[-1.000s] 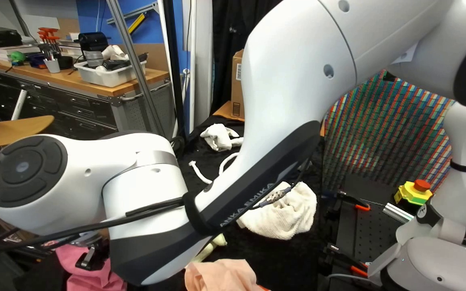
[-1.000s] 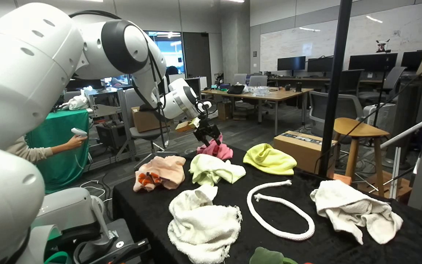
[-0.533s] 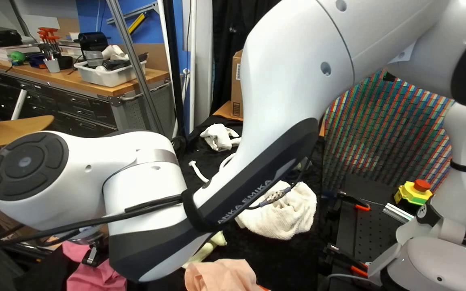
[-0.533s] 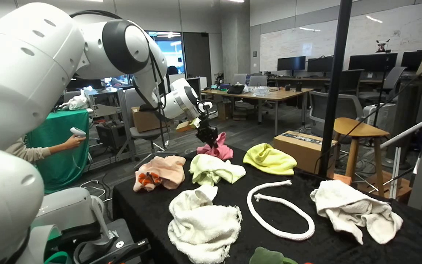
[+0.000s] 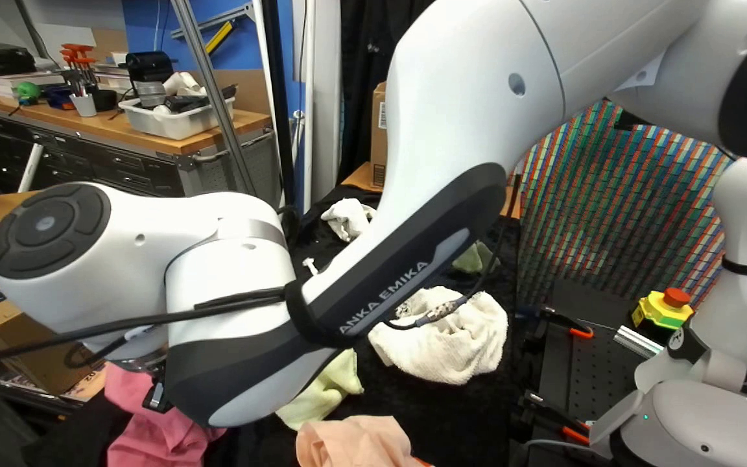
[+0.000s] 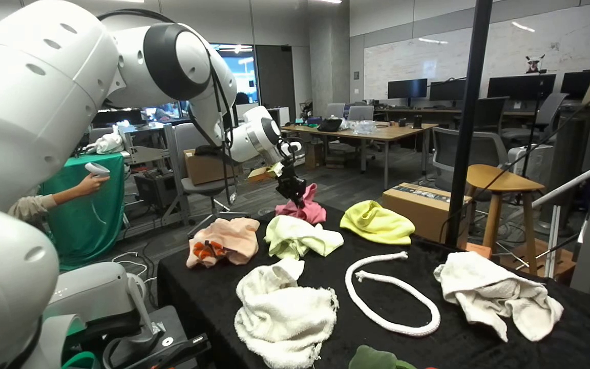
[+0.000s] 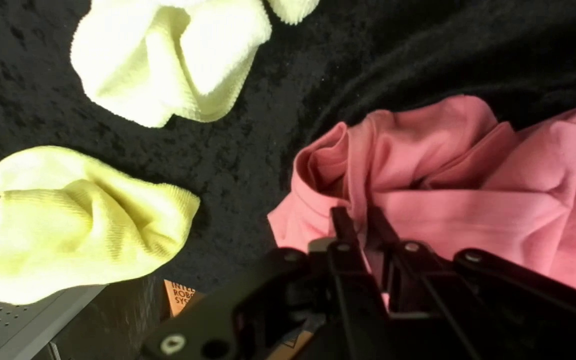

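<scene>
Wrist view: the black metal two-fingered gripper is closed upon a fold of the smooth, crumpled pink cloth, whose bulk lies on the black velvety table cover and spreads from the gripper towards 2 and 3 o'clock. A ribbed lemon-yellow cloth lies at 9 o'clock and a plush, pale yellow-green cloth near 10 — both well apart from the gripper. At 8 o'clock a flat orange panel bears capitals, partly cut off: INTEL, ROBO, SYS. In an exterior view, directions reckoned from the gripper: a rumpled peach cloth with an orange patch at 8 o'clock, a white terry cloth with frayed edge at 6, a bent white braided rope between 4 and 5, a creased white cloth at 4. Lettering, in an exterior view: the jointed white-and-black robot arm reads ANKA EMIKA along its dark side, and the rounded white base housing at 4 o'clock of the frame reads A EMIKA, the start of each out of sight. Near 12 o'clock, a brown cardboard box carries a barcode label — its print too small to read
</scene>
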